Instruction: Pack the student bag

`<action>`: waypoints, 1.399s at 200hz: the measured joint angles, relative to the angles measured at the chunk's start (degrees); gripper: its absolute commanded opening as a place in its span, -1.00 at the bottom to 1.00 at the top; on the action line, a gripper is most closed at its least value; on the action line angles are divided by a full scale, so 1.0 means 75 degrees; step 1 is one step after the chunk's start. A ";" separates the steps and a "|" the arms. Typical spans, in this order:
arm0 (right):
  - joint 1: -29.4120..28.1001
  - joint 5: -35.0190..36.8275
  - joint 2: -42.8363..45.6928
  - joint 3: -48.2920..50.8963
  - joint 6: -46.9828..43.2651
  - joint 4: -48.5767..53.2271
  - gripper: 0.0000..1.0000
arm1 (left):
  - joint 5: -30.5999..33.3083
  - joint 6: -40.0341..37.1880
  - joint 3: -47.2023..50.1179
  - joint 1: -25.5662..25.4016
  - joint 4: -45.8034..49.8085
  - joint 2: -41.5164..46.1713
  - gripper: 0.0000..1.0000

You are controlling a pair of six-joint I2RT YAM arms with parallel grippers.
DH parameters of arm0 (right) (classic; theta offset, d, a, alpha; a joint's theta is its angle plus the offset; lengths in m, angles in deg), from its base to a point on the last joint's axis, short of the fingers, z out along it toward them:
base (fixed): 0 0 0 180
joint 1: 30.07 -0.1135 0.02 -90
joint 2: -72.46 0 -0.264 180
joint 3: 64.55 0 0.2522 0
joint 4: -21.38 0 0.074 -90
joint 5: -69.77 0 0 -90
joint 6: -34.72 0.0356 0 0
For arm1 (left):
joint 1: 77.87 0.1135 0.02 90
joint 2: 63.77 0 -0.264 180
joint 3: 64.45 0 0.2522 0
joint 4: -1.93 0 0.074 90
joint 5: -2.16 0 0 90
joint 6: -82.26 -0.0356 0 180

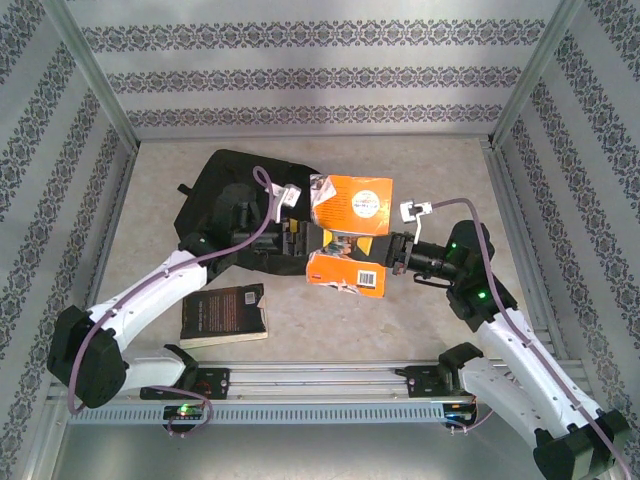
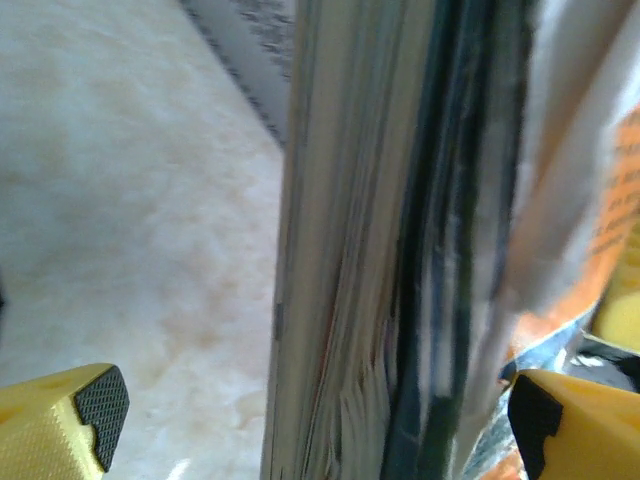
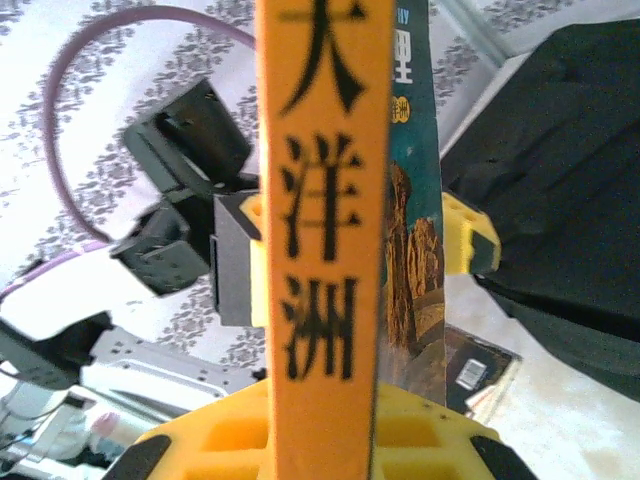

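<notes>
The student bag, a large black backpack, lies at the back left of the table, and its fabric also shows in the right wrist view. An orange book with black characters on its spine hangs upright in mid-air, its front cover teal. My right gripper is shut on the orange book from the right. My left gripper stands open, its fingertips wide apart on either side of the page edges without touching.
A dark-covered book lies flat on the table near the left arm's base. Patterned walls enclose the table on three sides. The metal rail runs along the near edge.
</notes>
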 measured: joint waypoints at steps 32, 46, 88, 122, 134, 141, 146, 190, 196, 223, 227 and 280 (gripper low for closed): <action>-0.0061 -0.0358 -0.0029 -0.0044 0.0259 -0.0367 -1.00 | -0.1046 0.1547 0.0612 0.0125 -0.2506 -0.0125 0.64; -0.0061 -0.0417 -0.0029 -0.0044 0.0286 -0.0385 -1.00 | -0.1343 0.2282 0.0685 0.0154 -0.3695 -0.0347 0.40; -0.0061 -0.0356 -0.0038 -0.0044 0.0286 -0.0376 -1.00 | -0.1734 0.3899 0.0822 0.0160 -0.6167 -0.0813 -0.45; 0.0009 -0.0271 -0.0029 -0.0044 0.0286 -0.0344 -1.00 | -0.1839 0.4494 0.0895 0.0160 -0.7079 -0.0857 -1.00; 0.0017 -0.0265 -0.0020 -0.0044 0.0286 -0.0318 -0.96 | -0.1824 0.4564 0.0941 0.0160 -0.7189 -0.0868 -1.00; 0.0029 -0.0268 -0.0020 -0.0044 0.0289 -0.0291 -0.70 | -0.1786 0.4607 0.0979 0.0160 -0.7248 -0.0880 -1.00; 0.0029 -0.0259 -0.0020 -0.0044 0.0309 -0.0271 -0.47 | -0.1763 0.4639 0.1005 0.0157 -0.7291 -0.0889 -1.00; -0.0157 0.0755 0.0125 0.0172 0.0752 -0.1003 0.62 | -0.0679 0.4838 0.1317 0.0207 -0.7749 -0.0909 -1.00; -0.0286 0.0953 0.0163 0.0312 0.0901 -0.1262 0.65 | -0.0417 0.4849 0.1332 0.0207 -0.7793 -0.0906 -1.00; -0.0714 0.1955 0.0149 0.0860 0.1378 -0.2311 0.77 | 0.0364 0.4861 0.1387 0.0213 -0.7810 -0.0813 -1.00; -0.0761 0.2133 0.0146 0.0930 0.1475 -0.2451 0.79 | 0.0478 0.4852 0.1393 0.0213 -0.7766 -0.0769 -1.00; -0.1612 0.3783 -0.0050 0.1431 0.2037 -0.3520 0.87 | 0.2241 0.4718 0.1288 0.0210 -0.7670 -0.0469 -1.00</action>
